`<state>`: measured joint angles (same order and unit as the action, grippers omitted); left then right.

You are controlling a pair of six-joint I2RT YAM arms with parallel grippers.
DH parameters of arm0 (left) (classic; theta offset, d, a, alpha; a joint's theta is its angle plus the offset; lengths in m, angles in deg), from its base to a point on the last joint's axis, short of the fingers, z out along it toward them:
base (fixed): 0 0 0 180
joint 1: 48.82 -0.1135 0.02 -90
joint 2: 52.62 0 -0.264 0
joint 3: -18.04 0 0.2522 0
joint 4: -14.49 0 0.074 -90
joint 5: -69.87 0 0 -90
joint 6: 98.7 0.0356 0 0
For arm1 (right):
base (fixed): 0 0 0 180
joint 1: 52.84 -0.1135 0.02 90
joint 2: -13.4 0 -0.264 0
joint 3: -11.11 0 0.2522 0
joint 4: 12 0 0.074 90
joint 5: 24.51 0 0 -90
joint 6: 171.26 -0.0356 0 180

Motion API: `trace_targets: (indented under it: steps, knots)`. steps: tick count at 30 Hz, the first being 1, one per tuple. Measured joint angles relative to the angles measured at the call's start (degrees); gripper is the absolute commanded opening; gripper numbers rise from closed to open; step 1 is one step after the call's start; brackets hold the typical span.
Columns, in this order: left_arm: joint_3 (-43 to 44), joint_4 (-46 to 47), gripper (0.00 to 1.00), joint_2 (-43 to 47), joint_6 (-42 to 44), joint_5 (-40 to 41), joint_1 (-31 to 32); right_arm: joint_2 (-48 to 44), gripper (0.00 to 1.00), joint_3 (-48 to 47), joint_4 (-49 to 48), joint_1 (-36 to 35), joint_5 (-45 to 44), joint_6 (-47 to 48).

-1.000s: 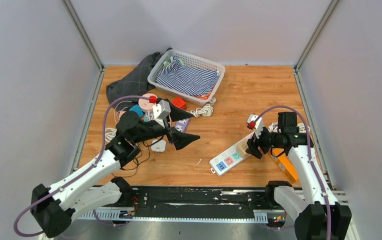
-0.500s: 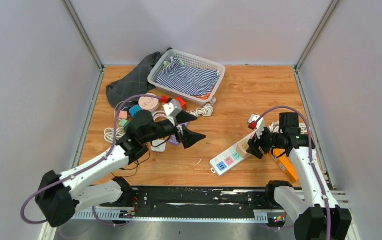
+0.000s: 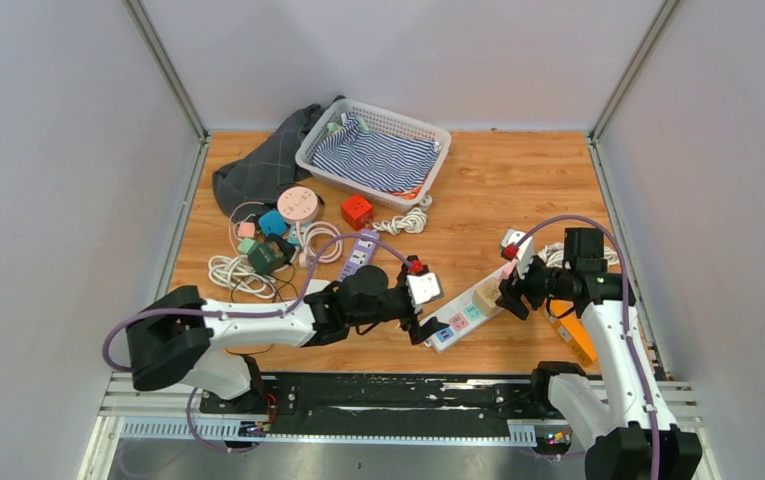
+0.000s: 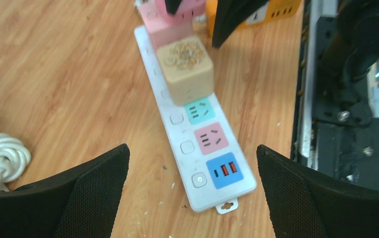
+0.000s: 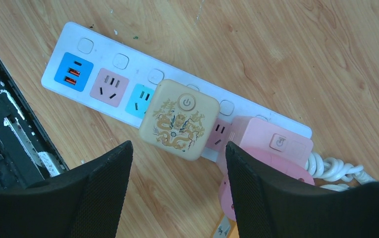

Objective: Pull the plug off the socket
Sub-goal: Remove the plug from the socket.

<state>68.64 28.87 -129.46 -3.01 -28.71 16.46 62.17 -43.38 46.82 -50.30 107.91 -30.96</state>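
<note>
The white power strip [image 3: 458, 318] is laid slantwise on the wooden bench [image 3: 503, 190], toward its front right. The strip's blue USB end is set near the black rail [image 3: 378, 390] along the front edge, as seen in the left wrist view. Its cabled end is pointed at the right wall, where an orange box [image 3: 572, 332] is lodged just beside the right arm.

A beige cube plug [image 5: 179, 119] is seated mid-strip, and a pink plug [image 5: 269, 145] is seated just beside it toward the cable. The teal and pink sockets and the USB block are left uncovered.

The left pincer [image 4: 192, 148] is spread wide and is held over the USB end, with nothing between its fingers [image 4: 85, 196]. The right pincer [image 5: 177, 146] is also spread, and the beige cube plug is framed between its fingers [image 5: 98, 183]. Contact with the plug cannot be told.

Bare wood is left behind the strip and across the bench's middle. The back left is crowded by a white basket [image 3: 428, 135] of striped cloth, a dark garment [image 3: 258, 168], a red cube [image 3: 357, 210] and a tangle of cords and adapters [image 3: 268, 245]. The bench is closed in by grey walls [image 3: 58, 150] on three sides.
</note>
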Motion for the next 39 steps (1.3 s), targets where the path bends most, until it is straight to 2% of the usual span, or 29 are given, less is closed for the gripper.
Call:
trace_targets:
  steps: [5, 12, 24, 27, 33, 39]
  knots:
    - [0.7, 1.4, 1.0, -7.0, 0.8, 2.8, 1.2, -0.7, 0.7, -0.1, 0.2, 1.2, 0.0, 0.0]
    - [-1.2, 12.0, 1.0, -13.6, -0.7, 5.0, 1.6, -2.4, 0.71, -0.2, 1.2, 4.6, 0.3, 0.1]
    - [-4.5, 21.2, 1.0, -15.4, -3.2, 8.0, 1.7, -2.3, 0.68, -0.7, 4.2, 6.7, 5.3, 1.8]
    - [-4.4, 21.9, 1.0, -17.1, -3.7, 7.1, 1.7, -0.5, 0.68, -1.9, 4.2, 4.5, 5.1, 0.7]
    - [-4.1, 22.0, 1.0, -20.3, -4.0, 6.2, 2.2, 2.7, 0.7, -2.6, 2.3, -5.8, 0.9, -3.6]
    - [-3.1, 22.3, 1.0, -22.0, -2.2, 7.7, 4.9, 3.0, 0.72, -2.2, -1.3, -9.3, -3.0, -7.5]
